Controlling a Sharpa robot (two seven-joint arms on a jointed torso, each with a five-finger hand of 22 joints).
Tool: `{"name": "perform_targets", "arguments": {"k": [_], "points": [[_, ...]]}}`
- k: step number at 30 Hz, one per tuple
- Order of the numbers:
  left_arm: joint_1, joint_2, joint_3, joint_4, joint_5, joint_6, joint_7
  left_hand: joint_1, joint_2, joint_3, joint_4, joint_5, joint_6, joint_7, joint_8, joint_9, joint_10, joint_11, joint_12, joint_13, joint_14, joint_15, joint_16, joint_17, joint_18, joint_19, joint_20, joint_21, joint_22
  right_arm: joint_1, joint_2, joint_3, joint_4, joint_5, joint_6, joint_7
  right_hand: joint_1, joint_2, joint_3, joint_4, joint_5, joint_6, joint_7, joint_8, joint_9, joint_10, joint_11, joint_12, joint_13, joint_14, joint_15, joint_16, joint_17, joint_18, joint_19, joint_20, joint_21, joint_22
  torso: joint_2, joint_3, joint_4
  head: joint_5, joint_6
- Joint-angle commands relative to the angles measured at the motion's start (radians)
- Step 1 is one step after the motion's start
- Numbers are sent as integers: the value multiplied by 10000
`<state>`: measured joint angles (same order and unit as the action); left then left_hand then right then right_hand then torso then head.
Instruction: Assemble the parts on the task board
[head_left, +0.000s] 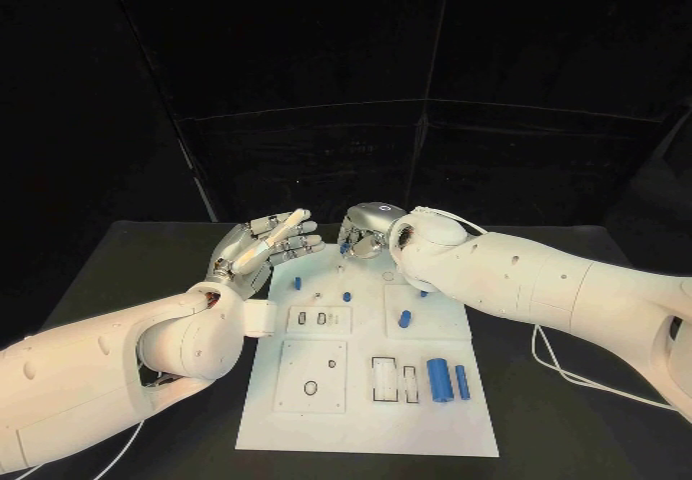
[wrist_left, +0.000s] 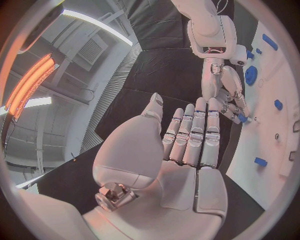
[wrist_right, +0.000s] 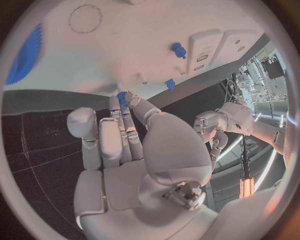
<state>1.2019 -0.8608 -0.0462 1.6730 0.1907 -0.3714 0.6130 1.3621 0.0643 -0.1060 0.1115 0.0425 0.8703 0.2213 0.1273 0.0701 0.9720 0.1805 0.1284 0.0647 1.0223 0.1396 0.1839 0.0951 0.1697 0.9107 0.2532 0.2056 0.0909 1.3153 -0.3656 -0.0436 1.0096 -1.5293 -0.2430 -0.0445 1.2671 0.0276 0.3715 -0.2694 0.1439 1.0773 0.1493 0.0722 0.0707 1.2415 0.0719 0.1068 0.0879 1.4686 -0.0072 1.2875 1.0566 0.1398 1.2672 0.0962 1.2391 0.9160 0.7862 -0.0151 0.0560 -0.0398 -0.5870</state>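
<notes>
Small blue part (wrist_right: 121, 94) seemingly pinched in right hand (wrist_right: 125, 145) fingertips at task board (head_left: 361, 420) edge, left hand (head_left: 267, 245) spread empty

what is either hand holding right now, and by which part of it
The right hand pinches a small blue part by its end at its fingertips. The left hand holds nothing, fingers apart.
</notes>
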Motion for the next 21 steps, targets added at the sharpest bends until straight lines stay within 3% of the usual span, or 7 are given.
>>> {"name": "perform_targets", "arguments": {"k": [1, 21], "points": [[22, 4, 9, 10, -21, 115, 52, 85, 43, -19, -59, 35, 31, 113, -49, -12, 7, 44, -46, -15, 49, 36, -44, -15, 114, 78, -20, -62, -21, 1, -21, -7, 15, -296, 107, -300, -12, -122, 58, 1, -17, 14, 66, -24, -1, -24, 43, -43, -11, 267, -21, 29, -9, -148, -31, -21, 52, 4, 8, 7, -9, 12, -6], [25, 14, 9, -22, -21, 91, 37, 93, 47, -22, -68, 35, 34, 112, -54, -13, 8, 44, -56, -14, 51, 37, -53, -19, 114, 82, -19, -72, -28, 3, -217, -7, 221, -434, 294, -350, -55, -214, 64, 16, -68, 23, 63, -28, 0, -7, 43, -51, -7, 265, -16, 45, -3, -151, -35, -12, 78, 37, 16, -8, -8, 2, -34]]}}
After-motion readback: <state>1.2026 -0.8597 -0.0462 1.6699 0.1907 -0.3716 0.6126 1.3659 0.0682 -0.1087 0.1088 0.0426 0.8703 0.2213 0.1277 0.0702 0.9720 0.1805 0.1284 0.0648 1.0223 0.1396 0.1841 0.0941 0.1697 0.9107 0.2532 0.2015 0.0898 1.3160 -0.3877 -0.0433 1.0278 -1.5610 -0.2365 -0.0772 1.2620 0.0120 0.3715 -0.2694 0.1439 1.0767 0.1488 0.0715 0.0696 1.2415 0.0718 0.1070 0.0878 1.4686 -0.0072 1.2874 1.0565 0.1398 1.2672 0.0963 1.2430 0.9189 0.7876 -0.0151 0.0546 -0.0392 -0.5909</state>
